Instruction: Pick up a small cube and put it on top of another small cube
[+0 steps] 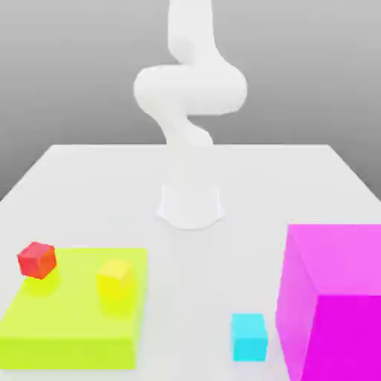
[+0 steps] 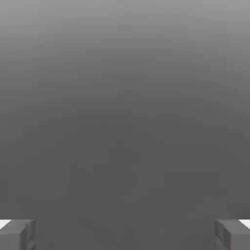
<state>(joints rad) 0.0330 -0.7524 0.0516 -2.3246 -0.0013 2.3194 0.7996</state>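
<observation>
In the exterior view, the arm [image 1: 191, 89] rises above its base behind the magenta block [image 1: 335, 298], bending out of the top of the picture, while the tool [image 2: 125, 235] has its fingers wide apart, holding nothing, and the cyan cube [image 1: 249, 338] sits just beside that block, toward the exterior view's left.
</observation>
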